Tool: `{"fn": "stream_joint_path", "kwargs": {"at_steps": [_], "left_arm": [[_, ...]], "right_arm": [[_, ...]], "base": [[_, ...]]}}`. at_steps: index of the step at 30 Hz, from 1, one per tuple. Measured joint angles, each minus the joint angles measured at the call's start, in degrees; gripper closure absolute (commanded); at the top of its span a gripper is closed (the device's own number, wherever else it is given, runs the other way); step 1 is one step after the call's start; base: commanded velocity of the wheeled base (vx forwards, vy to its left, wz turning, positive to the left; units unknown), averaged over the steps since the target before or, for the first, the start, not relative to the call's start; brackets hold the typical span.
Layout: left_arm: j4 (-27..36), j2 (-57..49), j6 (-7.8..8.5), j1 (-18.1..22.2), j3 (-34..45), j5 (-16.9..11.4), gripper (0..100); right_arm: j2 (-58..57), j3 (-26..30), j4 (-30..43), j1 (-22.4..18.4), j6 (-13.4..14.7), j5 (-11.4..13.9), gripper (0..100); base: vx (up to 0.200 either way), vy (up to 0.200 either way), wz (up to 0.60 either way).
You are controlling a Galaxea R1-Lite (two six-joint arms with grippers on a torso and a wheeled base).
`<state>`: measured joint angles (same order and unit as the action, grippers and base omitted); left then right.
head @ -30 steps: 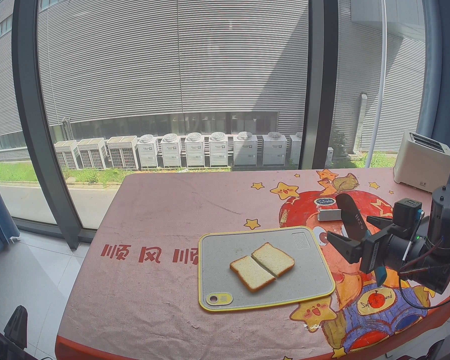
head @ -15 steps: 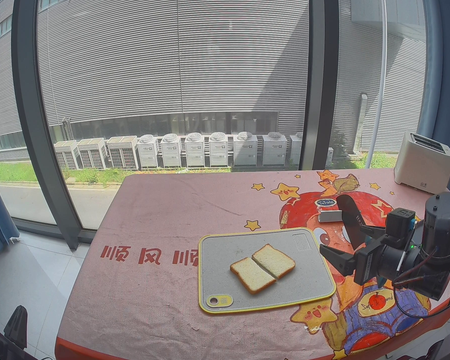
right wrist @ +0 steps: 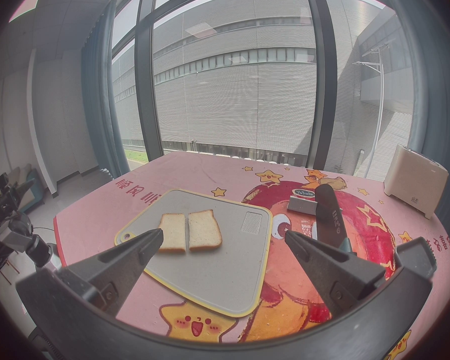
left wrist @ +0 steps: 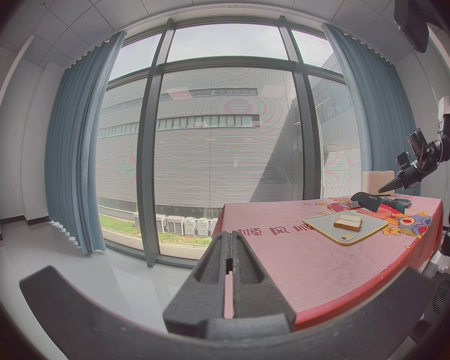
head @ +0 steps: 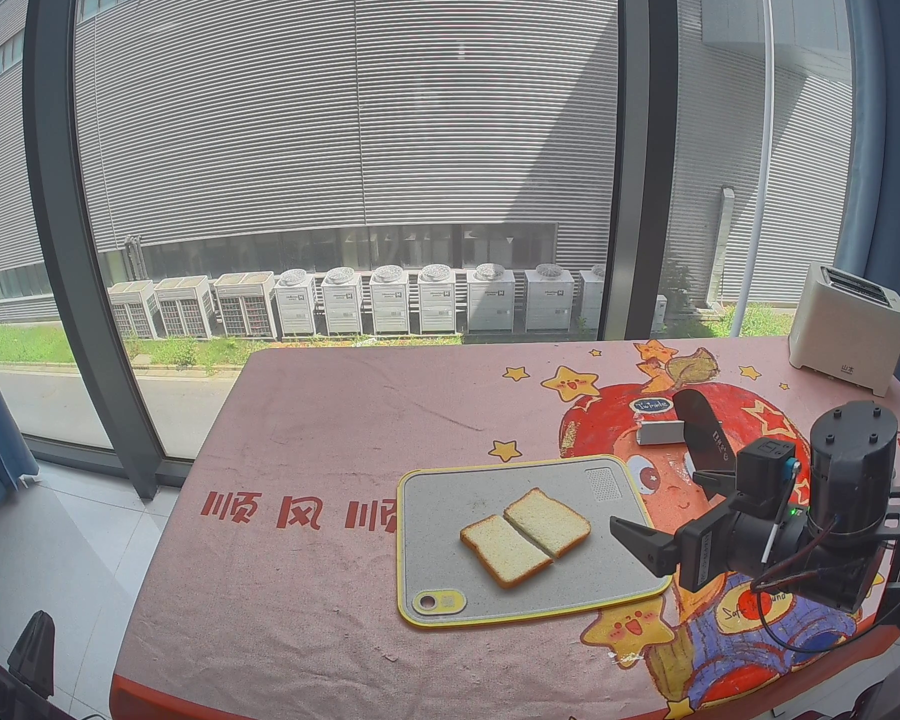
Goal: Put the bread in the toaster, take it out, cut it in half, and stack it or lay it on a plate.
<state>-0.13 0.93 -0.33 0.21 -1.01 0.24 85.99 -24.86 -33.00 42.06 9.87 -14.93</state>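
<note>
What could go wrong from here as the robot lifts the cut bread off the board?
1. The two bread halves lie close together on the board. The open right hand may drag both of them, or crush the soft one it pinches.
2. The knife lies on the table just beside the board, close to that hand. A careless sweep could knock it.

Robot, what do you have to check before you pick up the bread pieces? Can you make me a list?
1. Bread cut into two pieces, side by side on the cutting board: ok.
2. Right end effector open and empty: ok.
3. Right end effector above a piece: not ok, it hangs at the board's right edge.
4. Knife lying on the table, away from the bread: ok.
5. Left end effector shut, off to the table's left side: ok.
</note>
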Motion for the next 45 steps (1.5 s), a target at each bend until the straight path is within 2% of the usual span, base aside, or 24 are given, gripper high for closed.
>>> {"fn": "stream_joint_path", "kwargs": {"at_steps": [5,17,27,45], "left_arm": [[0.0,0.0,0.0,-0.1,0.0,0.0,100],[0.0,0.0,0.01,0.0,0.0,0.0,100],[0.0,0.0,0.09,0.0,0.0,-0.1,100],[0.0,0.0,0.06,0.0,0.0,-0.1,100]], "right_arm": [[0.3,-2.6,0.2,-0.4,-1.6,0.1,0],[4.0,-14.1,0.5,-1.5,-7.1,0.7,0],[5.5,-13.9,0.2,-3.3,-7.4,1.3,0],[10.1,-12.0,0.4,-3.6,-6.9,1.0,0]], "base": [[0.0,0.0,0.0],[0.0,0.0,0.0],[0.0,0.0,0.0],[0.0,0.0,0.0]]}}
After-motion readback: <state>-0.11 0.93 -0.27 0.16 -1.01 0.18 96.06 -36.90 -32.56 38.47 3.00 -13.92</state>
